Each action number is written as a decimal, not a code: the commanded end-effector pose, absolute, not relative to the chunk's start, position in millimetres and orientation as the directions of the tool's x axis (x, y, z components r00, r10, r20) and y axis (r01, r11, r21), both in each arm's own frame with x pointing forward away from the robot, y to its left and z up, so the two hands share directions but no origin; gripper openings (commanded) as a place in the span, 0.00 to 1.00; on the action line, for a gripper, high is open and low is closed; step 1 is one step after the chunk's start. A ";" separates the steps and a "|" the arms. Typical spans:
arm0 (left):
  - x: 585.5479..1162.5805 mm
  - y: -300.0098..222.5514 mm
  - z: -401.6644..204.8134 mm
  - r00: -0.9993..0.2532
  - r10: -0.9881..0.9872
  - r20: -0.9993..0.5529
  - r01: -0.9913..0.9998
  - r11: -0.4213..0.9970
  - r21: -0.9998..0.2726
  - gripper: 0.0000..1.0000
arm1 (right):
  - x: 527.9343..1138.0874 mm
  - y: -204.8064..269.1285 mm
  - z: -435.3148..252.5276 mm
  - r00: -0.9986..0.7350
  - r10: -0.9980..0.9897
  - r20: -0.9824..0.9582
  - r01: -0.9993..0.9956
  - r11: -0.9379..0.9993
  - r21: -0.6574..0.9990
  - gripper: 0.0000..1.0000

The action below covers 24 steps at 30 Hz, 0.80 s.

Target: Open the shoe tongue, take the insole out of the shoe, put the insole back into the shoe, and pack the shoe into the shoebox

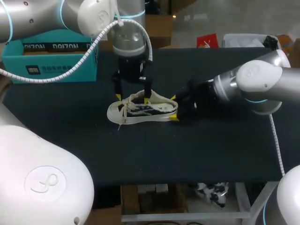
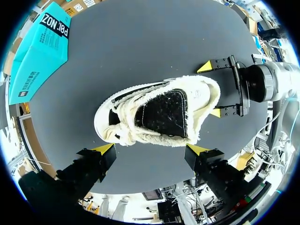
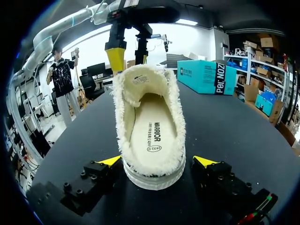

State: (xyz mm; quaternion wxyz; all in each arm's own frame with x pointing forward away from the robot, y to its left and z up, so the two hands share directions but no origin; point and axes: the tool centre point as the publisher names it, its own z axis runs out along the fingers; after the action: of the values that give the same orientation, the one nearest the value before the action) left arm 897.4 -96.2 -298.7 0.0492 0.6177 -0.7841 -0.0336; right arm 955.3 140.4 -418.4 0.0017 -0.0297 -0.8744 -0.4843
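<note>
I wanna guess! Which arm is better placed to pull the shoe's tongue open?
Probably left: the left gripper, open, hangs right over the tongue; the right gripper straddles the shoe at its heel.

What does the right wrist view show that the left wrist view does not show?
Only the right wrist view: the WARRIOR print on the insole lying inside the shoe, seen from the heel. Only the left wrist view: the toe and the laces, seen from above. Both: the shoe, the teal shoebox, the left gripper and the right gripper.
</note>
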 end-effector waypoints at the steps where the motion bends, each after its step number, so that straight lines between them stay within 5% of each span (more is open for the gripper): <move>1: 898.7 -97.9 -301.0 -0.232 -0.972 0.032 -0.965 0.234 0.117 1.00 | 957.4 144.8 -424.1 -0.999 0.040 0.027 0.044 0.514 0.856 1.00; 22: 898.1 -105.1 -306.0 -0.196 -0.981 0.013 -0.975 0.196 0.101 1.00 | 950.9 163.7 -425.6 -1.000 0.010 -0.008 -0.002 0.475 0.880 1.00; 23: 898.1 -105.5 -306.2 -0.191 -0.982 0.011 -0.977 0.191 0.099 1.00 | 950.9 164.2 -425.2 -1.000 0.010 -0.009 -0.003 0.476 0.880 0.49; 24: 898.1 -105.7 -306.3 -0.186 -0.983 0.007 -0.978 0.186 0.097 1.00 | 950.9 164.3 -425.2 -1.000 0.010 -0.010 -0.004 0.477 0.879 0.30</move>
State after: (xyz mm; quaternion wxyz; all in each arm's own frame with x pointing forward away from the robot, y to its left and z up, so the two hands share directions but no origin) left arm 898.6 -103.7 -304.9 0.0370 0.6356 -0.7704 -0.0341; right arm 950.8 163.2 -423.8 -0.0064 -0.0019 -0.8596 -0.5110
